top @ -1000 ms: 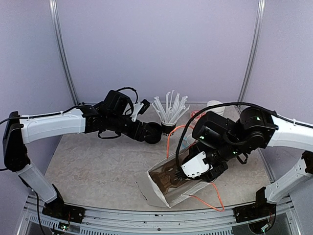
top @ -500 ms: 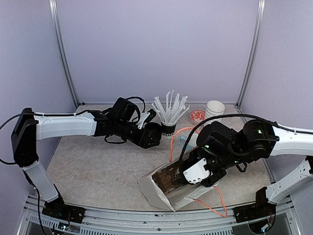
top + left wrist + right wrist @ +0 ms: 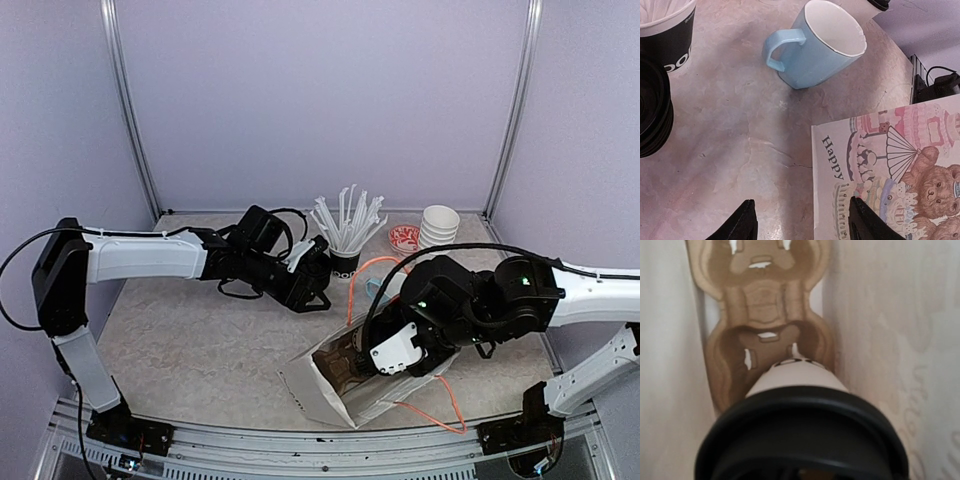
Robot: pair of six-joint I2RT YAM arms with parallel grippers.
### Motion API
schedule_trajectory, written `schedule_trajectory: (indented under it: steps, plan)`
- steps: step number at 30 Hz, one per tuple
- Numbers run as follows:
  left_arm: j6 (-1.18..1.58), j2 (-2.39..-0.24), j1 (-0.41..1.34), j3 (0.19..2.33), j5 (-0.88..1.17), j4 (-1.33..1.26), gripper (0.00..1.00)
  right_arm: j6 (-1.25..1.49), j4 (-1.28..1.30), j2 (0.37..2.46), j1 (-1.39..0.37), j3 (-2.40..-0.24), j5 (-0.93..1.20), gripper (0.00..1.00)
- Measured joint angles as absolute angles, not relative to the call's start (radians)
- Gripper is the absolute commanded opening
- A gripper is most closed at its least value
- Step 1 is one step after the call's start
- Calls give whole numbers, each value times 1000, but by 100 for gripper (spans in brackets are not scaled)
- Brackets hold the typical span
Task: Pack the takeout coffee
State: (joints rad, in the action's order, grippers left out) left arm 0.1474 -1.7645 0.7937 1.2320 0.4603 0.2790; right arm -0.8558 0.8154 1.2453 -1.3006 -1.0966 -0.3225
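Pinching the coffee cup (image 3: 799,412), my right gripper (image 3: 360,361) points its base straight ahead at the cardboard carrier (image 3: 762,347).

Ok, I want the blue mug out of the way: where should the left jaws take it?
Probably the rim of the light-blue mug, from above, one jaw inside the open mouth, on the side opposite the handle; it looks upright and empty.
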Motion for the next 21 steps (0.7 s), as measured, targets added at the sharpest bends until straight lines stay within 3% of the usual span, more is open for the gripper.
schedule_trajectory:
  steps: [21]
  plan:
    - [90, -1817, 799, 1252, 577, 296, 58, -893, 754, 1245, -1301, -998, -332, 0]
